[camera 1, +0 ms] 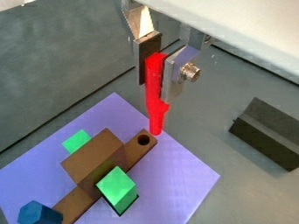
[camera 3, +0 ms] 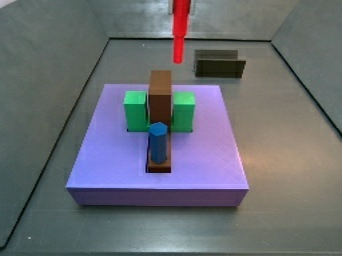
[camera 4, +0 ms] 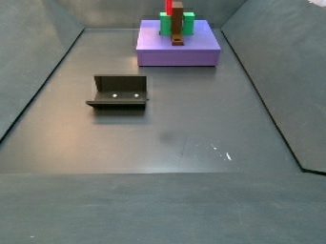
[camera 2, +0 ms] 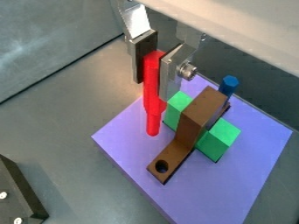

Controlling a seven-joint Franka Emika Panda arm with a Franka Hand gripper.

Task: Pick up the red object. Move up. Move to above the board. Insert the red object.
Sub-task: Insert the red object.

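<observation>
**Red peg poised above the board, hole waiting below**

Silver plates with dark pads were clamped on the top of the red object [camera 1: 153,92], and that was the gripper [camera 1: 156,63] hanging high over the board [camera 1: 181,171], jaws drawn narrow around the peg. Both wrist views showed it: the peg hung upright from the fingers, its lower tip clear of the lilac surface, nothing touching yet.

Below it lay the brown centre piece [camera 2: 193,127], with an open round hole [camera 1: 145,139] at its end, and the peg's tip sat near that hole in a wrist view (though whether it was truly lined up, I couldn't say from here). Green blocks [camera 3: 136,110] flanked the brown bar on either side, and the blue peg [camera 3: 156,142] already stood in the bar's other end. Off the board, the fixture [camera 4: 118,92] sat well apart on the grey floor.

My read: this was the hover before the insert. To do it well, centre the tip squarely over the hole first, keep the peg vertical, then descend slowly and hold the grip until it seats.
</observation>
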